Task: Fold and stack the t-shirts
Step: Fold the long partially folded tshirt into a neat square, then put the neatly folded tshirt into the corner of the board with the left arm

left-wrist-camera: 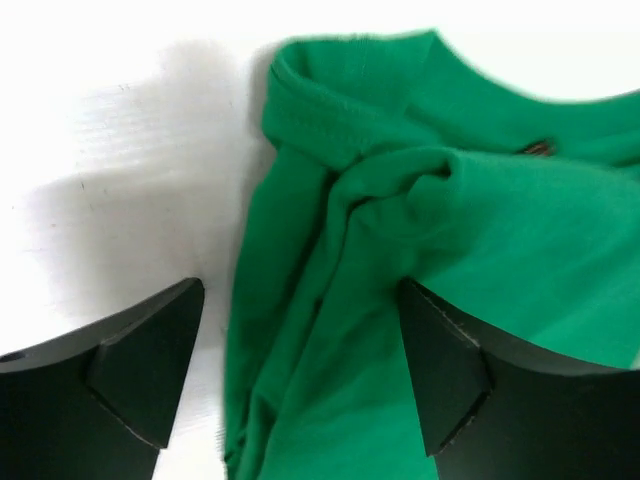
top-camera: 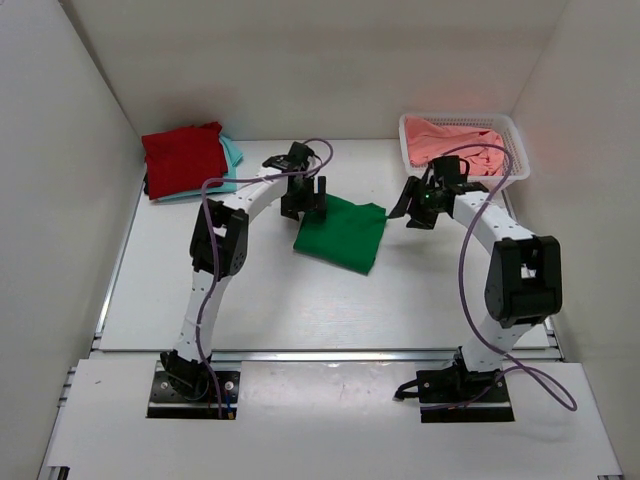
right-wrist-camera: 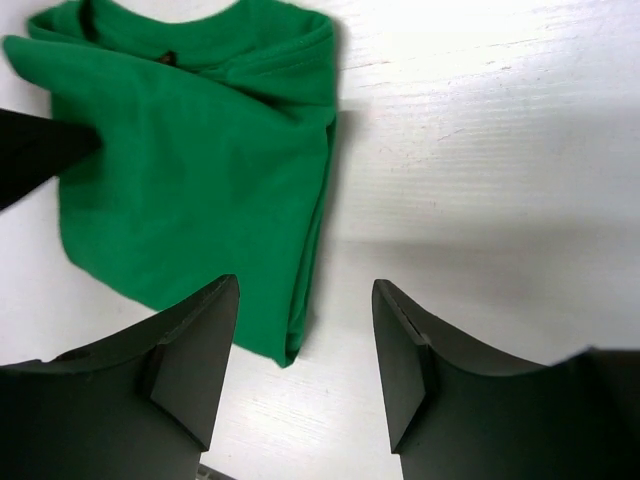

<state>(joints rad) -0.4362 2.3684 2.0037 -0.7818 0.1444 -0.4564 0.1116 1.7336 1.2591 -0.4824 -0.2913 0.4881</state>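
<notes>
A bright green t-shirt (top-camera: 342,234) lies folded in the middle of the table. My left gripper (top-camera: 303,203) is open over its back left edge. In the left wrist view the jaws (left-wrist-camera: 300,375) straddle the bunched edge of the green shirt (left-wrist-camera: 420,230). My right gripper (top-camera: 414,206) is open and empty just right of the shirt. In the right wrist view (right-wrist-camera: 305,365) the shirt's corner (right-wrist-camera: 190,150) lies by the left finger. A dark red t-shirt (top-camera: 183,158) lies folded on a pale turquoise one (top-camera: 233,153) at the back left. A salmon pink t-shirt (top-camera: 455,142) lies crumpled in the basket.
A white mesh basket (top-camera: 517,150) stands at the back right corner. White walls close the table on the left, back and right. A metal rail runs along the table's near edge (top-camera: 330,354). Purple cables loop off both arms.
</notes>
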